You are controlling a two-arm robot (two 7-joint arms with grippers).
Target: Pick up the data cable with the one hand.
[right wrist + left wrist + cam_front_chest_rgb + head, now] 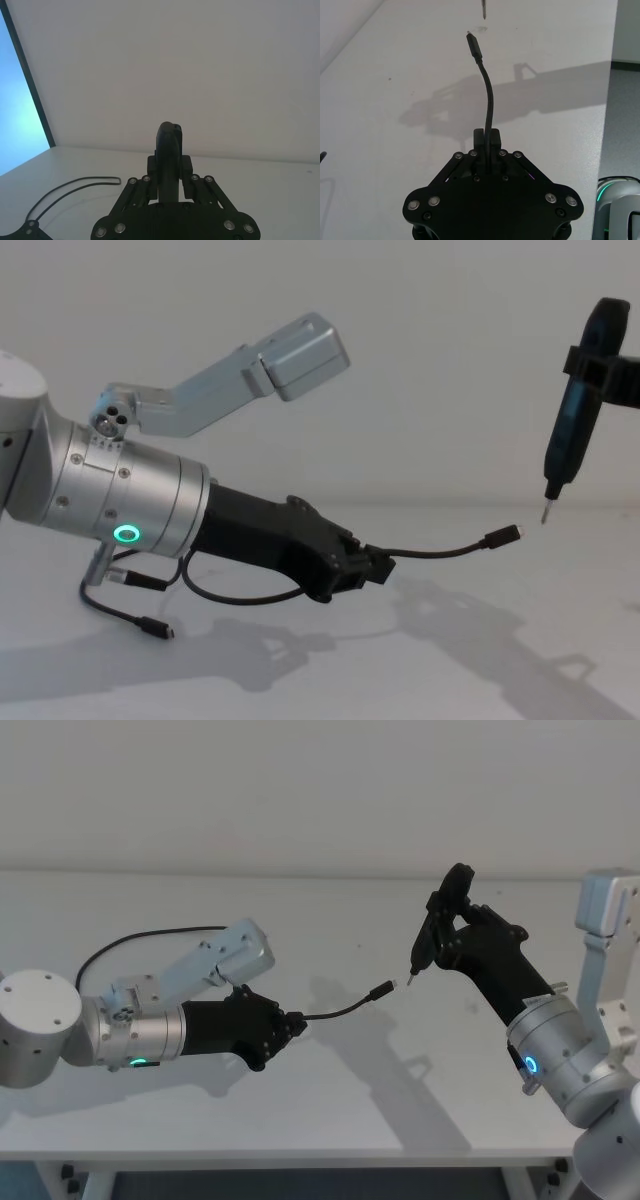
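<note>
Legible text, labels, brands, numbers, signs: none. No readable marking on either arm, the cable or the table.

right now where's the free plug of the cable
In the head view the plug hangs mid-table, held out by the left gripper, just short of the tool tip in the right gripper.

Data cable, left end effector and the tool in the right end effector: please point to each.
data cable [345,1011], head view, arched middle.
left end effector [385,565], chest view, fingertips.
tool [570,435], chest view, body.
</note>
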